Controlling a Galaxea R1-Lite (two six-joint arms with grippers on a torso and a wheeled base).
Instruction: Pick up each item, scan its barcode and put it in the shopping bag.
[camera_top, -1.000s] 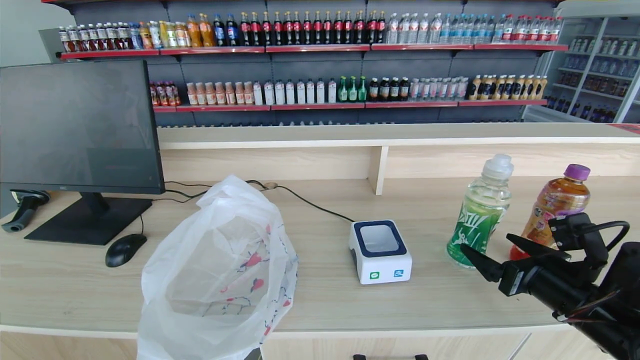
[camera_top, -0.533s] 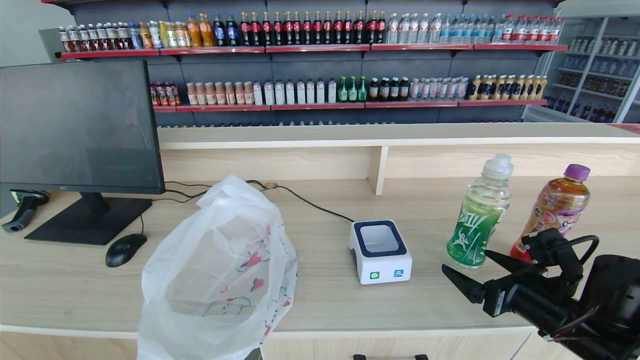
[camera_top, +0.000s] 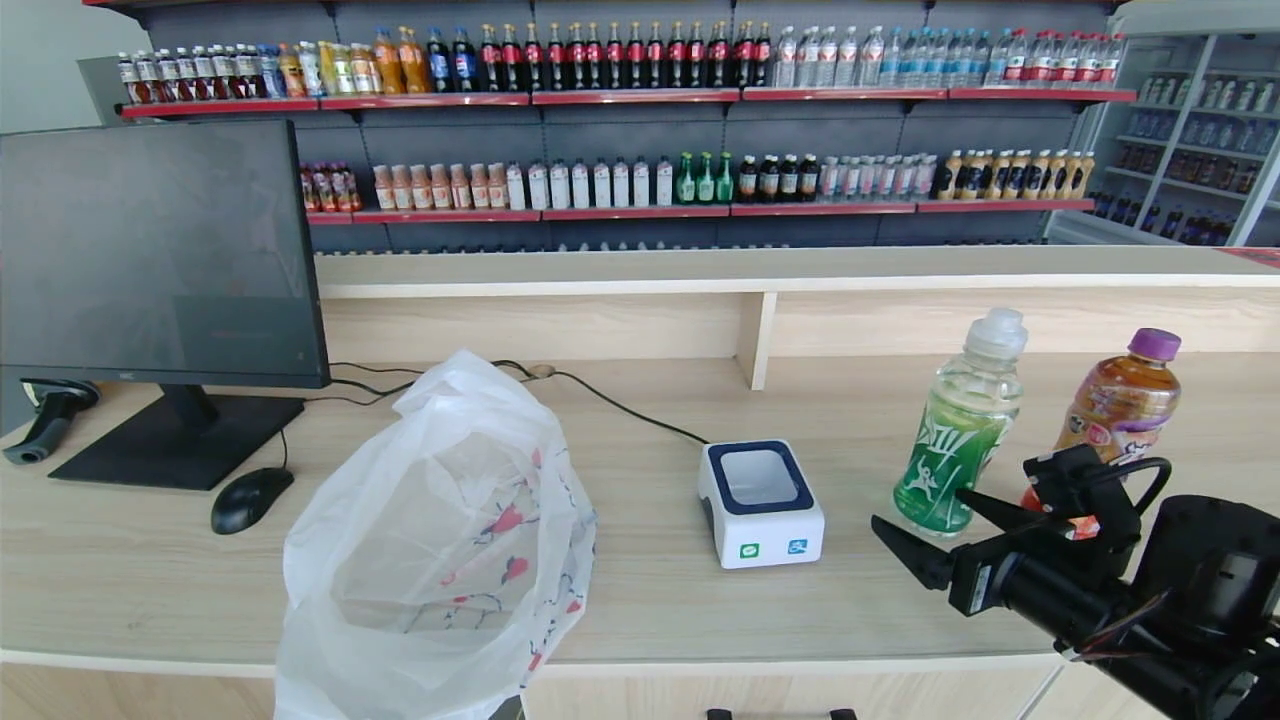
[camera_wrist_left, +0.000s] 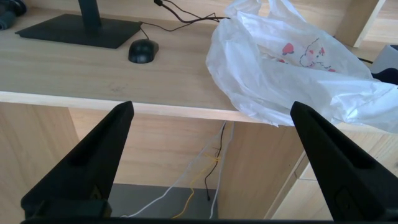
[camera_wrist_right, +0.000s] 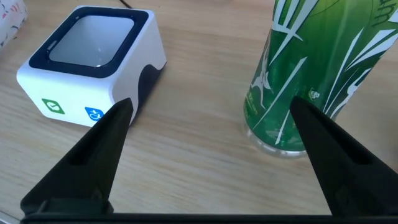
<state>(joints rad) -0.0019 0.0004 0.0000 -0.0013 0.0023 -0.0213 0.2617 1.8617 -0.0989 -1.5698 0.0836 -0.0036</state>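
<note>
Green bottle (camera_top: 958, 435) is standing upright on the counter (camera_top: 650, 610), just ahead of the right end effector (camera_top: 918, 508), nearer its outer finger than the inner one. The fingers are spreading wide, released, grasping nothing; the bottle is not clamped, and contact with the fingertips cannot be told. Orange bottle with purple cap (camera_top: 1122, 398) is standing upright just beside the green one, on the side away from the scanner; the end effector's wrist is hiding its lower part in the head view. White scanner (camera_top: 760, 503) with a dark-rimmed window facing up is sitting on the counter near the right end effector, off its inner finger, apart from the green bottle. A black cable (camera_top: 620, 405) is running from it toward the back of the counter.

Shopping bag (camera_top: 440, 550), white translucent plastic with red print, is sitting well beyond the scanner from the right end effector, sagging over the counter's front edge. Left end effector (camera_wrist_left: 211, 106) is hanging low in front of the counter, fingers wide apart, released and holding nothing, with the bag ahead and above it. Black mouse (camera_wrist_left: 142, 51) and monitor stand (camera_wrist_left: 81, 30) are lying farther off beside the bag. Bottle shelves (camera_top: 640, 100) are lining the wall behind.
</note>
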